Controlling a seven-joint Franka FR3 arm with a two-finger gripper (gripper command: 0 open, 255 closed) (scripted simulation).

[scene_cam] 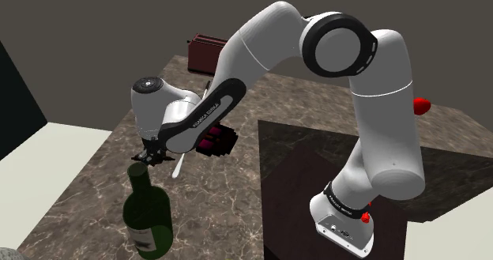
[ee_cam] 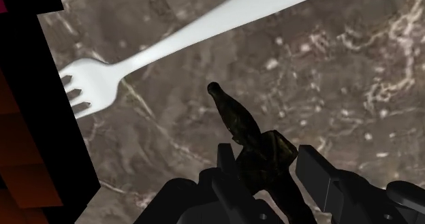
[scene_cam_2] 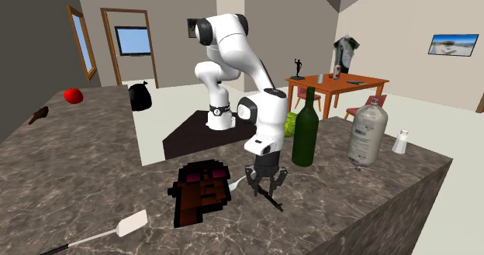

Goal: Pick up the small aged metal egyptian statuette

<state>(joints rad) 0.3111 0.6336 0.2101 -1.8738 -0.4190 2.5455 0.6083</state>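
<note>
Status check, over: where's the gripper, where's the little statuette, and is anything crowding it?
Gripper low at the counter, right over the statuette; grasp unconfirmed. Statuette lying flat. White fork and dark blocky figure close beside it, not touching.

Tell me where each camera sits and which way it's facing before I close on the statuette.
Shoulder view: beside and behind the stand, looking down over the marbled counter; the whole arm and gripper show.
Second exterior view: across the counter, facing the arm; arm and stand show.
Wrist view: on the hand, looking down at the statuette between the open fingers.
Shoulder and second exterior views share the green bottle.
</note>
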